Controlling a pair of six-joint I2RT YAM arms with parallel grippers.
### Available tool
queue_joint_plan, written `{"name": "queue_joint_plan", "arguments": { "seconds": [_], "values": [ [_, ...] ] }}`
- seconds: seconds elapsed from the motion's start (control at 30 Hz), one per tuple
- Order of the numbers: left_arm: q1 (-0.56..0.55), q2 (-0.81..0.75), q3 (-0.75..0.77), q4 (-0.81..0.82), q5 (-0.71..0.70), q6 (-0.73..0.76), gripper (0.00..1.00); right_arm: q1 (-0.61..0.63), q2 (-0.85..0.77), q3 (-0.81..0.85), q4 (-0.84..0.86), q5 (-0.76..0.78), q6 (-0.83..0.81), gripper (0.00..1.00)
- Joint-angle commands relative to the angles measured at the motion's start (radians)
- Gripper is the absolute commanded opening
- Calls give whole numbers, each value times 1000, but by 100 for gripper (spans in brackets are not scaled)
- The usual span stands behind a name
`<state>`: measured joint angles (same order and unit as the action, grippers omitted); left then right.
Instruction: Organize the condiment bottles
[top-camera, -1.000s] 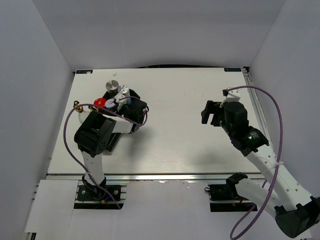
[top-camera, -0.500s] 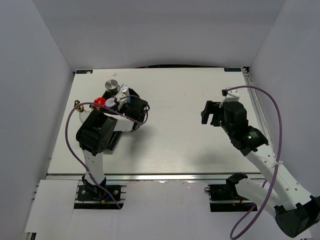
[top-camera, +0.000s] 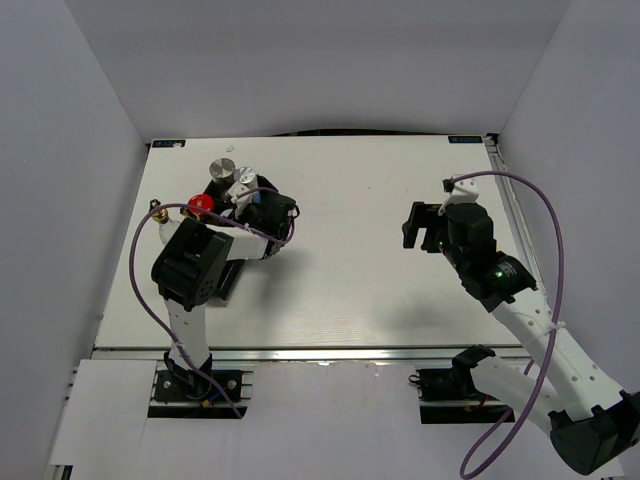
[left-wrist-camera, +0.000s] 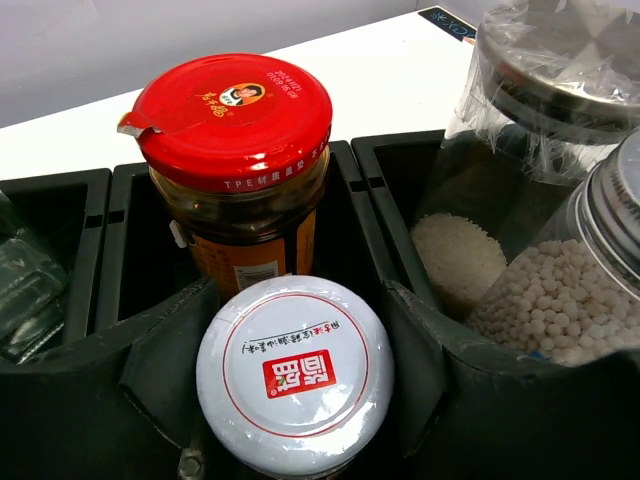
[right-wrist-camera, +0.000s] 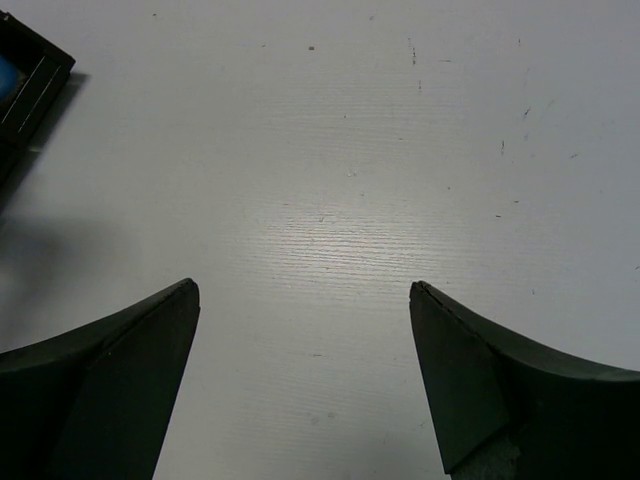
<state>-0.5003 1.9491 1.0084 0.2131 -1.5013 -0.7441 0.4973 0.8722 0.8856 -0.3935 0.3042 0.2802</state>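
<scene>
The left fingers (left-wrist-camera: 150, 390) grip the short white-lidded jar (left-wrist-camera: 295, 372).
It is just in front of the red-lidded jar (left-wrist-camera: 232, 125) in the black tray (left-wrist-camera: 362, 175), far left on the surface (top-camera: 350, 270); the right fingers (right-wrist-camera: 100, 390) stand wide open, holding nothing.

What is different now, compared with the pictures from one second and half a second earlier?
The left gripper, shut on the short white-lidded jar, has moved slightly toward the far edge of the white table, over the black divided plastic tray. Nothing was newly taken or released. The right gripper remains open above the table, and the red-lidded dark jar stays in the tray.
</scene>
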Motion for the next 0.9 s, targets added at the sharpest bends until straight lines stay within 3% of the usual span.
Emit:
{"name": "queue_joint_plan", "arguments": {
  "seconds": [0.0,0.33,0.63,0.77,0.87],
  "values": [
    [3,-21,19,-9,-73,-26,75,-6,-15,1,19,7,-10,89],
    [-24,-134,58,-136,-39,-37,98,-6,-1,18,13,-27,-13,89],
    [-53,-229,134,-230,79,78,98,-6,4,27,-4,-53,-16,89],
    [-61,-295,163,-233,355,234,98,-5,-4,16,1,-48,0,89],
    [-89,-389,142,-187,637,394,98,-5,1,-2,13,-24,8,89]
  ]
}}
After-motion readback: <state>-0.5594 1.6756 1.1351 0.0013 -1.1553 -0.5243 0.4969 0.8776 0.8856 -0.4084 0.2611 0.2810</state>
